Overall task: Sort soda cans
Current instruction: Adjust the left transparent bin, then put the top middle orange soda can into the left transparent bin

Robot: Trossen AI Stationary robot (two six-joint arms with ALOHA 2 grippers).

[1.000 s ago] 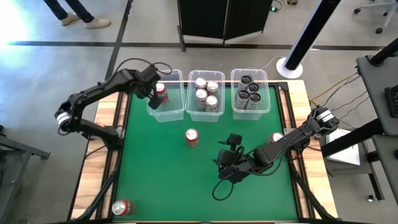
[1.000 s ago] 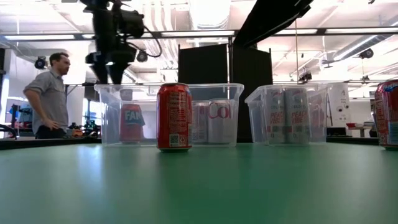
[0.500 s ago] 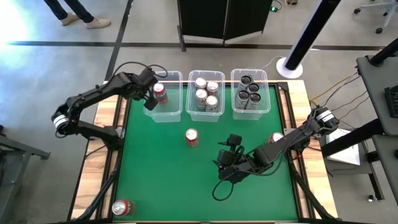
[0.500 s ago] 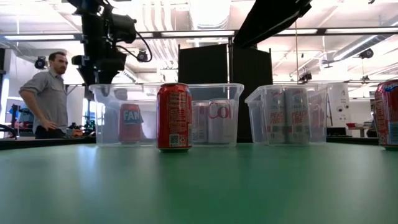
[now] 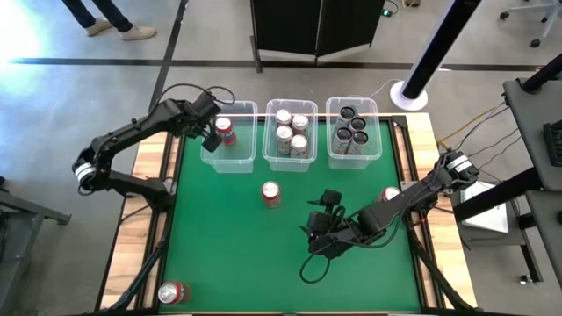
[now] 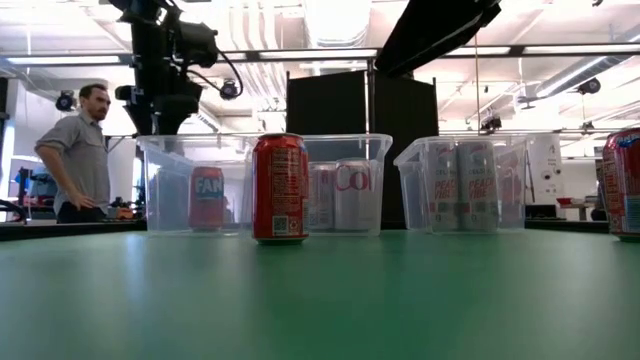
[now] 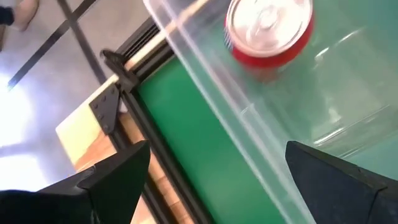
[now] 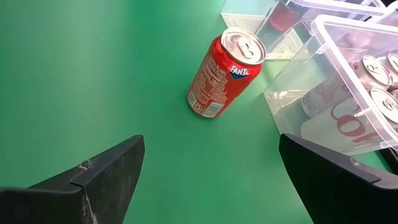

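Right gripper (image 5: 314,235) is sitting low in the lower middle of the high view, fingers spread wide with nothing between them, and its wrist camera is looking across the green mat (image 5: 228,246) at a red can (image 8: 225,73) standing upright by itself near the centre of the table. That same can (image 5: 271,194) is showing just below the middle bin in the high view, apart from everything. Another red can (image 5: 173,292) is standing upright at the lower left corner of the table, and one more (image 5: 391,195) is peeking out at the right edge beside the right arm.

Farther back, three clear bins are lining the upper edge of the mat. Left bin (image 5: 232,136) is holding a single red can (image 5: 226,132); middle bin (image 5: 291,132) is holding silver cans (image 5: 284,134); right bin (image 5: 354,131) is holding dark cans (image 5: 351,125).

Left gripper (image 5: 211,139) is hanging over the left wall of the left bin, upper left of the high view, fingers parted and empty; its wrist view is showing the red can's top (image 7: 268,22) inside the bin beyond the wall.

Beyond the table, at the left of the low view, a person (image 6: 78,155) is standing in the room.
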